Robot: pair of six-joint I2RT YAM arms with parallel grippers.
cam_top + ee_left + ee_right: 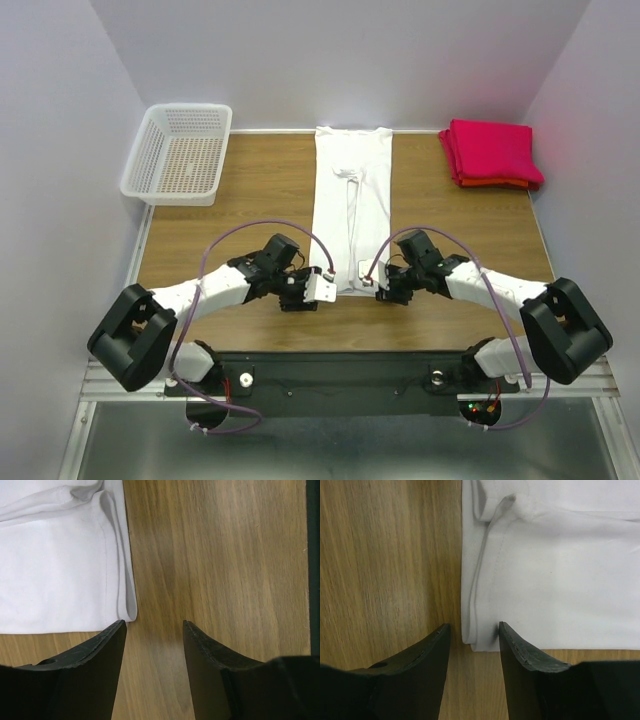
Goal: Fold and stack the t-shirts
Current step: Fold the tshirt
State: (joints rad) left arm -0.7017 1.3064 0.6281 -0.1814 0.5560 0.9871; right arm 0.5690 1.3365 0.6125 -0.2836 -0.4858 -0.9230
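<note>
A white t-shirt (pixel 350 205) lies folded into a long narrow strip down the middle of the table, sleeves tucked in. My left gripper (pixel 322 287) is open at its near left corner; in the left wrist view the gripper (pixel 154 625) stands over bare wood just beside the shirt's corner (pixel 126 611). My right gripper (pixel 378 283) is open at the near right corner; in the right wrist view the gripper (pixel 474 626) straddles the shirt's folded edge (pixel 476 639). A stack of folded red/pink shirts (pixel 490 150) with an orange-red one at the bottom sits at the back right.
A white plastic lattice basket (pixel 180 152) stands at the back left corner. White walls close in the table on three sides. Bare wood lies on both sides of the white shirt.
</note>
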